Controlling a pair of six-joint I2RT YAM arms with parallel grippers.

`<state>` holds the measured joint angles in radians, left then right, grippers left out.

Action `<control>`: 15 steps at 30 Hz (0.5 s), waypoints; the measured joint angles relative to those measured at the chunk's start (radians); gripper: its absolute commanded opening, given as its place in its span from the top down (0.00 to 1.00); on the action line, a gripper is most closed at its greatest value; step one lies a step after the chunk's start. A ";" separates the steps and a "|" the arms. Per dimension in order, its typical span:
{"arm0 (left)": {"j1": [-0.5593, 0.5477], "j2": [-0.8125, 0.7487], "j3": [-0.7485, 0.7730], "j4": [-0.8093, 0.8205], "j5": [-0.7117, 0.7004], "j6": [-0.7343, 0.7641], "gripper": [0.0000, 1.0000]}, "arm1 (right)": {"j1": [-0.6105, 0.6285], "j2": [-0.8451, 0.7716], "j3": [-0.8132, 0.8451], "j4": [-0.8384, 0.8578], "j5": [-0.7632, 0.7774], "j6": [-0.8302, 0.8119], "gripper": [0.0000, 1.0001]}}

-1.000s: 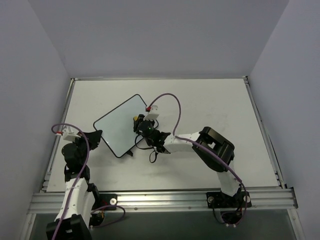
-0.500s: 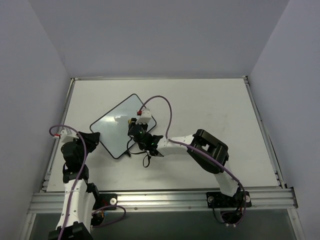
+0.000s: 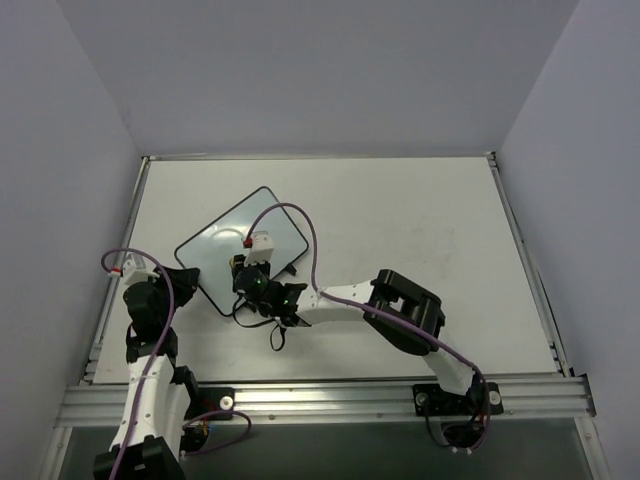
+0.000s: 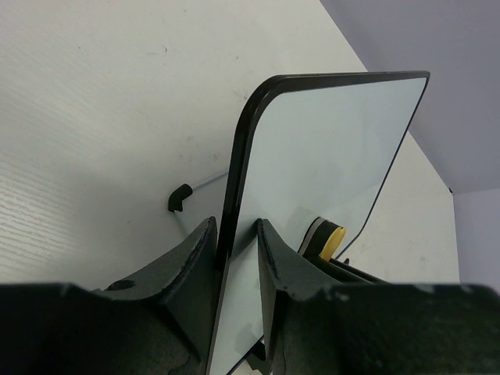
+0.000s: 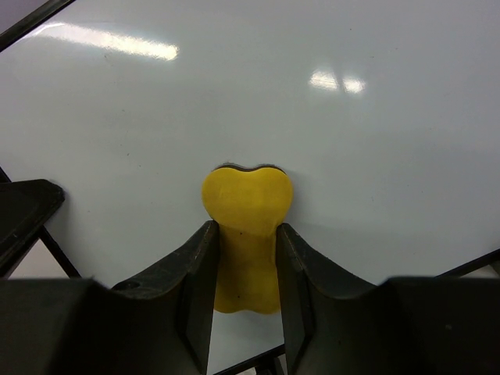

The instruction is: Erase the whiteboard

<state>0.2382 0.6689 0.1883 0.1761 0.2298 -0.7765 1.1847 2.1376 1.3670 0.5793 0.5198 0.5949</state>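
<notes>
board: small flat white rectangular whiteboard with thin black rim (image 3: 215,250), skewed, left part of pale tabletop (image 3: 420,220) | left pincer (image 4: 237,234): straddles its rim, clamped or not I cannot tell | right pincer (image 5: 246,234): pinching small yellow eraser (image 5: 247,195) against its face | handling: likely light, stiff, slick; hold by rim

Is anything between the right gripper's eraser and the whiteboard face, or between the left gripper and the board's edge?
Nothing visible stands between them. The yellow eraser, held in the right gripper, lies directly against the whiteboard face. The left gripper straddles the board's rim, one finger on each side; whether it clamps is unclear.
</notes>
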 measured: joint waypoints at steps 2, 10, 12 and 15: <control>0.000 0.000 0.000 0.000 0.000 0.002 0.67 | -0.008 0.000 -0.006 0.007 -0.002 0.005 1.00; -0.002 0.000 0.000 0.000 0.001 0.003 0.67 | -0.055 -0.052 -0.151 0.119 -0.081 0.061 1.00; -0.002 0.000 0.000 0.000 0.002 0.003 0.67 | -0.073 -0.069 -0.193 0.130 -0.093 0.074 1.00; -0.004 0.000 0.000 -0.001 0.002 0.003 0.67 | -0.103 -0.089 -0.243 0.146 -0.110 0.092 1.00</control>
<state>0.2344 0.6689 0.1886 0.1753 0.2314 -0.7731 1.0817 2.0483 1.1240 0.7250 0.4099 0.6868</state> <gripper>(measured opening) 0.338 0.283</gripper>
